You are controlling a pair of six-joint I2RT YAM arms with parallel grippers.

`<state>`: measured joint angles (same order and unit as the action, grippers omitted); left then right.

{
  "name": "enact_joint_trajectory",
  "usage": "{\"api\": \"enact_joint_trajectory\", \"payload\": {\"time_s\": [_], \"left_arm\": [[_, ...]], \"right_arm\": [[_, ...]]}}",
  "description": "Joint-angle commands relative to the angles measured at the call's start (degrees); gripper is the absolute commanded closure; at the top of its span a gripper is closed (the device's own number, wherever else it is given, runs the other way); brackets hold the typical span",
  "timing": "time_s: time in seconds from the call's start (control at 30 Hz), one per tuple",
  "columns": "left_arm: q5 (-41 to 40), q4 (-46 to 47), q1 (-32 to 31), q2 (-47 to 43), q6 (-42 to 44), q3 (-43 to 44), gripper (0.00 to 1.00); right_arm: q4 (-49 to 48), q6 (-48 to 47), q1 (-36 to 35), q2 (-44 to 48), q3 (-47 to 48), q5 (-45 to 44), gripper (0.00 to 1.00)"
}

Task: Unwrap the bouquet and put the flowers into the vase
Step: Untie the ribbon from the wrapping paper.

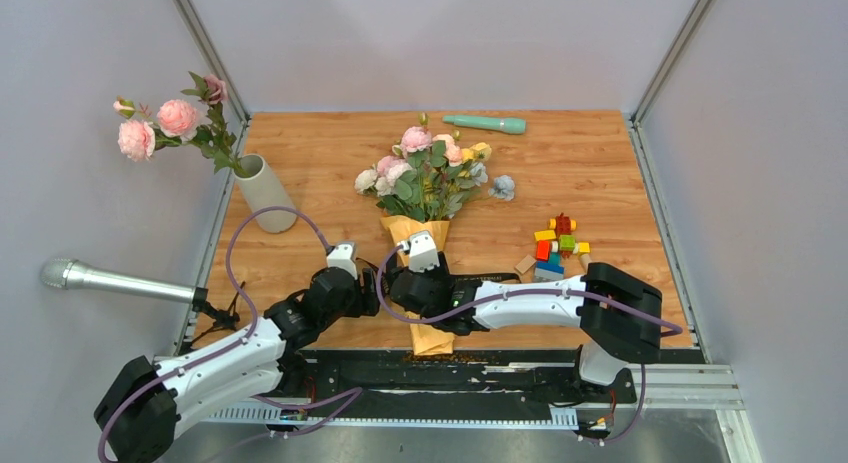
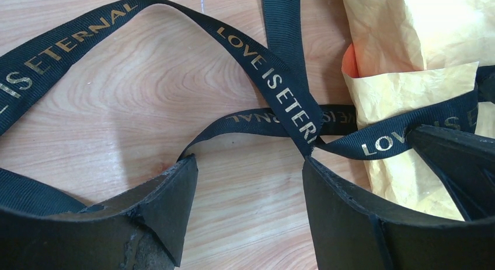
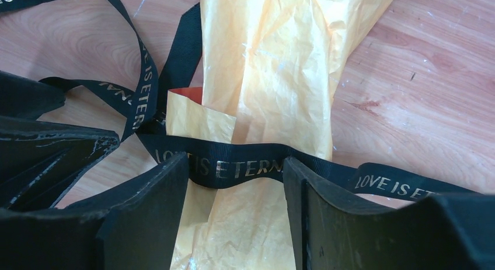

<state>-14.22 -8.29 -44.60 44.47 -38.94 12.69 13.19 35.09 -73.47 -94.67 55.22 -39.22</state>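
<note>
The bouquet (image 1: 424, 188) lies mid-table, its flowers (image 1: 430, 163) at the far end and its orange-tan paper (image 3: 268, 66) tapering toward the arms. A black strap (image 3: 233, 165) lettered in gold is tied round the paper stem, and its loose loops (image 2: 274, 77) trail over the wood. My right gripper (image 1: 420, 273) (image 3: 235, 162) is still open, closing around the wrapped stem, at the strap. Just left of the stem, my left gripper (image 1: 365, 278) (image 2: 248, 165) stands open over bare wood, its fingertips (image 2: 187, 165) at the strap's loops. At the far left the vase (image 1: 265, 193) holds pink flowers (image 1: 165, 123).
A teal stick (image 1: 485, 124) lies at the far edge. A pale blue bloom (image 1: 503, 187) lies loose right of the bouquet. Coloured toy blocks (image 1: 558, 245) are piled at the right. A grey metal tube (image 1: 100, 279) juts in from the left. Grey walls close three sides.
</note>
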Motion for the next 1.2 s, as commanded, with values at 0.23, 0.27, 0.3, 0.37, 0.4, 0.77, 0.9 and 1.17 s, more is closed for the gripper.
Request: {"api": "enact_joint_trajectory", "payload": {"time_s": [0.23, 0.27, 0.3, 0.37, 0.4, 0.77, 0.9, 1.17], "left_arm": [[-1.39, 0.37, -0.14, -1.20, -1.18, -1.11, 0.27], [-1.41, 0.25, -0.14, -1.37, -1.16, -1.16, 0.27], [-1.53, -0.02, -0.14, -1.43, -1.21, -1.17, 0.27], [-1.70, -0.23, -0.09, -1.80, -1.08, -1.24, 0.27], [-1.74, -0.34, -0.13, -1.91, -1.16, -1.29, 0.27], [-1.93, -0.96, -0.14, -2.46, -1.41, -2.07, 0.26], [-2.19, -1.16, -0.09, -2.80, -1.68, -2.33, 0.26], [-2.87, -2.39, -0.14, -3.69, -1.09, -1.73, 0.23]], "right_arm": [[0.52, 0.07, -0.18, -0.94, 4.14, -4.10, 0.44], [0.52, -0.07, -0.19, -1.03, 4.22, -4.24, 0.45], [0.52, -0.05, -0.18, -1.04, 4.20, -4.25, 0.47], [0.54, -0.07, -0.22, -1.05, 4.28, -4.43, 0.54], [0.53, -0.03, -0.14, -1.02, 4.28, -4.58, 0.57], [0.52, -0.99, -0.09, 1.47, 4.33, -5.98, 0.76], [0.52, -1.03, -0.09, 3.47, 3.60, -6.45, 0.77], [0.52, -0.91, 0.46, 6.71, 1.16, -7.71, 0.97]]}}
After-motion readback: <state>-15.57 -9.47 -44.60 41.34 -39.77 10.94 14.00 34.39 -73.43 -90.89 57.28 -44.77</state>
